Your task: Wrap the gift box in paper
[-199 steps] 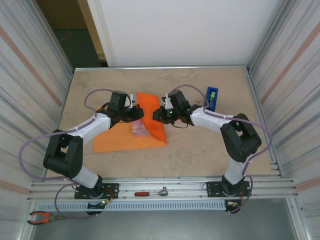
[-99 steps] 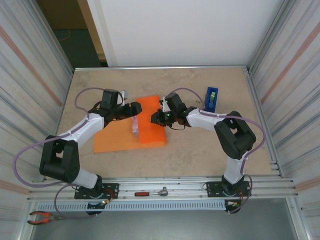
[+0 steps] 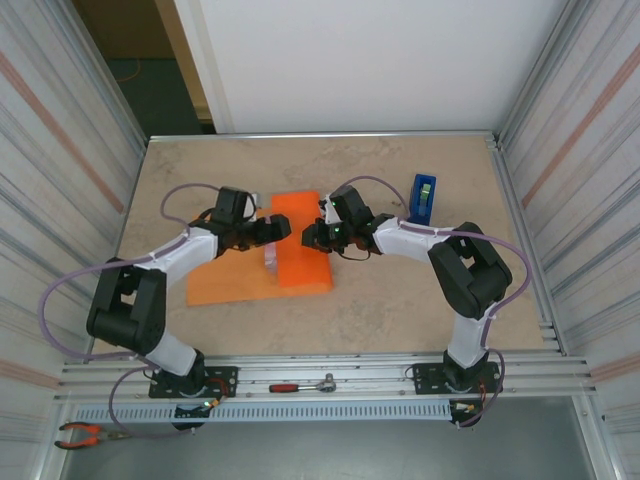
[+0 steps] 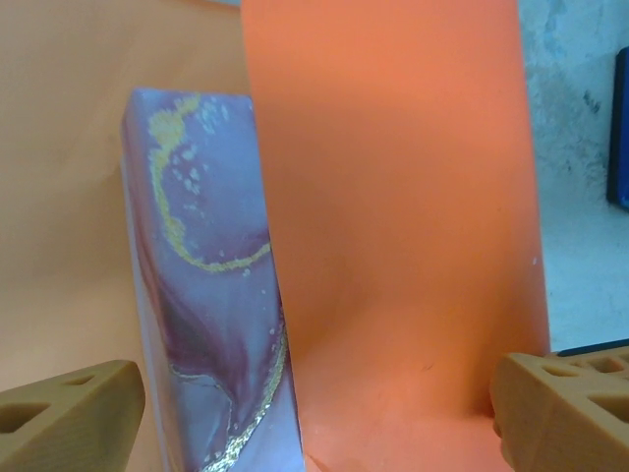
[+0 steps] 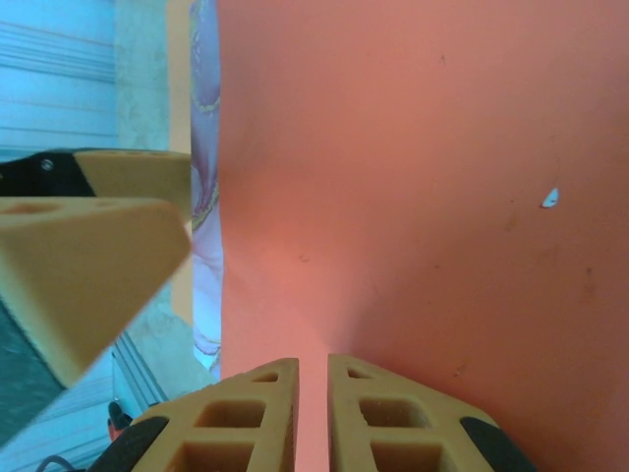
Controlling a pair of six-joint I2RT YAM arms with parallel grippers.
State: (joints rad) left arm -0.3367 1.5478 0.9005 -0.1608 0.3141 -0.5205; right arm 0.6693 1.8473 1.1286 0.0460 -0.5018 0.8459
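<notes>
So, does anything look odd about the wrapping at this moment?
Yes. The paper flap covers only part of the box: a purple marbled strip along one side of the box is bare. Otherwise nothing stands out.

Arms angled inward, left end effector (image 3: 281, 228) splayed wide, right end effector (image 3: 309, 236) pinched together (thin gap).

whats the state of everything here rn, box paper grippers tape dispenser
gift box: lying on the paper, partly covered, a purple marbled strip bare
paper: one flap folded over the box, rest flat on the table
left gripper: open, holding nothing
right gripper: shut, tips at the folded flap
tape dispenser: standing on the table, clear of the paper
</notes>
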